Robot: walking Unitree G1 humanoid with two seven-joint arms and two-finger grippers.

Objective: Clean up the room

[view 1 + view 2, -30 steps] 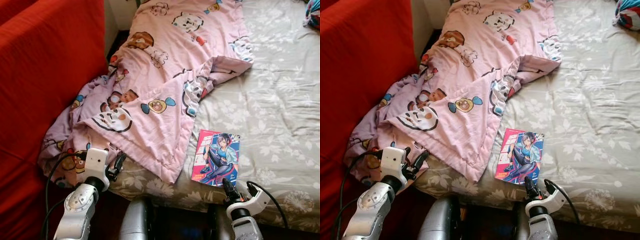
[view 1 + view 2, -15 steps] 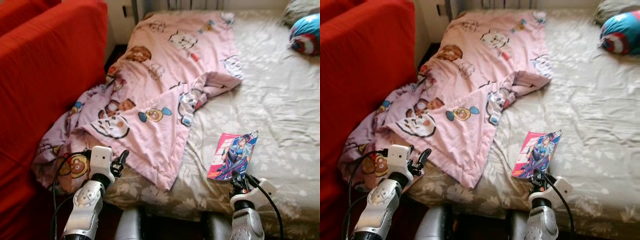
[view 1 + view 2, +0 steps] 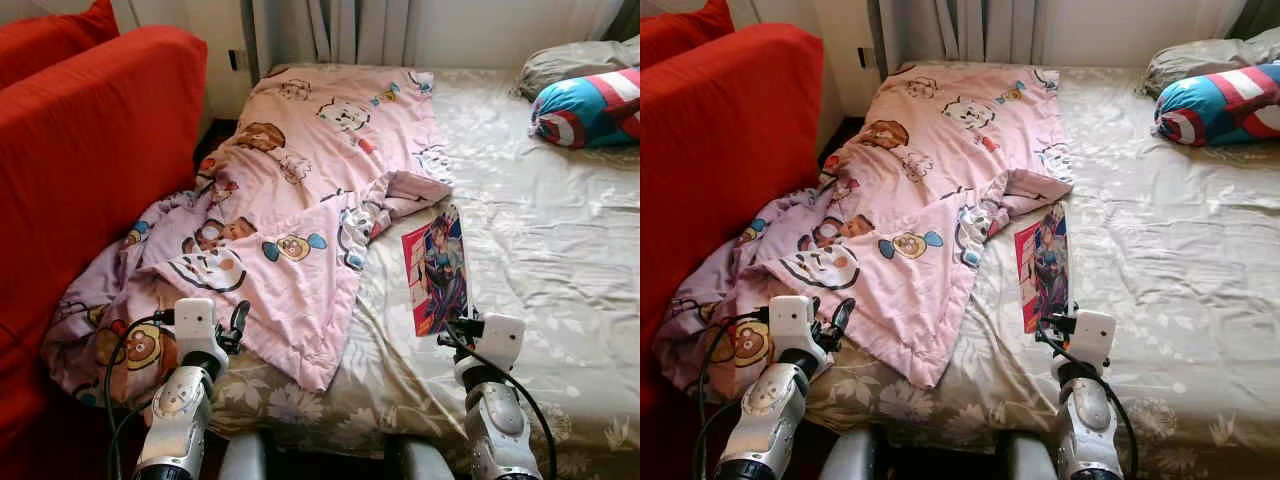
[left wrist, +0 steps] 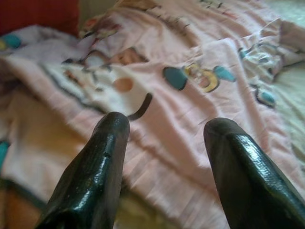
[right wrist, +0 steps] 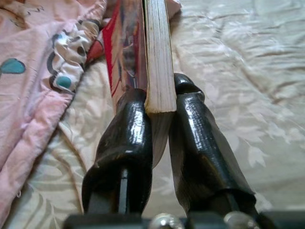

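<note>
The right gripper (image 5: pixel 159 107) has its two black fingers (image 5: pixel 125 138) pinching the near edge of a comic book (image 3: pixel 438 270), one on each side of the cover and page block. The book is raised on edge above the bed (image 3: pixel 560 250), its illustrated cover facing left toward the blanket, its far end reaching up near the blanket's folded corner. In the right wrist view the pale page edges run straight away from the fingers, with the red-toned cover on one side.

The left gripper (image 4: pixel 167 143) hovers over the near left part of the bed, its fingers (image 4: pixel 97 167) spread apart with nothing between them. Below and beyond them lies a pink cartoon-print blanket (image 3: pixel 300 180), rumpled, stretching from the far end of the bed down to the near left corner, where it bunches and hangs over the edge beside a red sofa (image 3: pixel 90 170). The sofa stands to the left of the bed, with a narrow gap between them at the far end.

The bed is covered with a grey-beige floral sheet, creased across its right half. At the far right sits a round cushion (image 3: pixel 585 108) in blue, red and white, touching a grey pillow (image 3: pixel 570 65) behind it. Curtains (image 3: pixel 350 30) hang against the far wall.
</note>
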